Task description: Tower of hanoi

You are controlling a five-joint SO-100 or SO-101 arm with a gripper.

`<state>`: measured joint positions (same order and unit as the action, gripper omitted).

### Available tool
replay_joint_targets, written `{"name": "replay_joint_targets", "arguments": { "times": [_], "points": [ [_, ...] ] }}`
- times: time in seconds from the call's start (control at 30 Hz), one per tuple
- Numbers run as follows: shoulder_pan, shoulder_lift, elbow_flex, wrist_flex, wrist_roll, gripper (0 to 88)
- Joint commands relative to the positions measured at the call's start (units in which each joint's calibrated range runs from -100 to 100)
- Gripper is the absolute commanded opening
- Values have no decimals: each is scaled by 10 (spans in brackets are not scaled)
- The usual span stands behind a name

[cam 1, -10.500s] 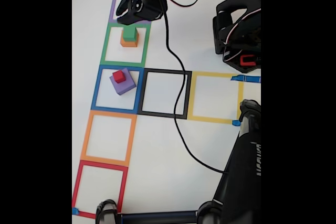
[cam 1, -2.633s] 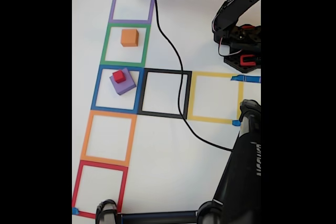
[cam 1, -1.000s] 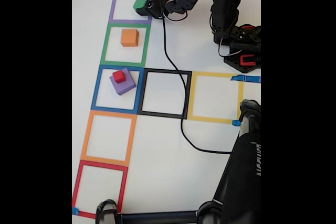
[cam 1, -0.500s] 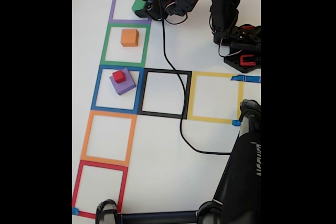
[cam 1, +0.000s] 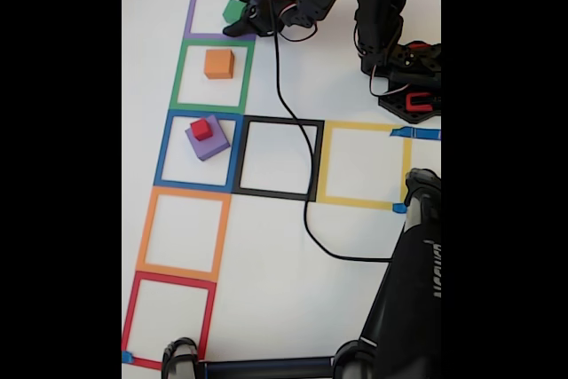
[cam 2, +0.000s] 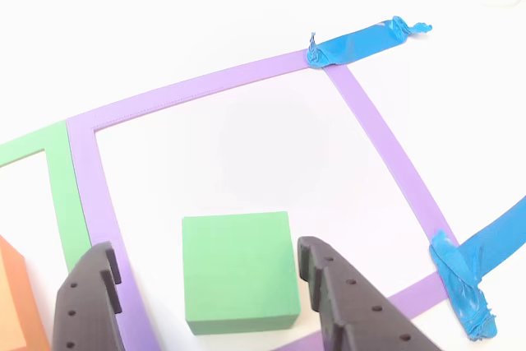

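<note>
My jaws have just let go and stand wide on either side of the green block (cam 2: 238,270), now resting on the table inside the purple square (cam 1: 222,8), at 12 o'clock from the orange block (cam 1: 218,63). That frees orange.

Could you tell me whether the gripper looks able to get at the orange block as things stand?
Probably yes: the orange block sits alone in the green square with nothing on top, and the open gripper is one square away, straddling the green block.
</note>
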<state>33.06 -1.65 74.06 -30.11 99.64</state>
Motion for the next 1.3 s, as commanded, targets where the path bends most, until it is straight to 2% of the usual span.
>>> {"name": "replay_joint_targets", "arguments": {
  "times": [0.0,0.17,0.43,0.5,0.73,0.87,1.03,1.27],
  "points": [
    [-21,-73,-4,23,4,248],
    [-31,-197,-31,174,4,206],
    [-48,-418,-171,629,4,2],
    [-59,-446,-228,730,4,1],
    [-169,-428,-600,1121,4,1],
    [-263,-387,-829,1280,4,1],
    [-360,-400,-910,1300,4,1],
    [-411,-426,-898,1300,4,1]
  ]
}}
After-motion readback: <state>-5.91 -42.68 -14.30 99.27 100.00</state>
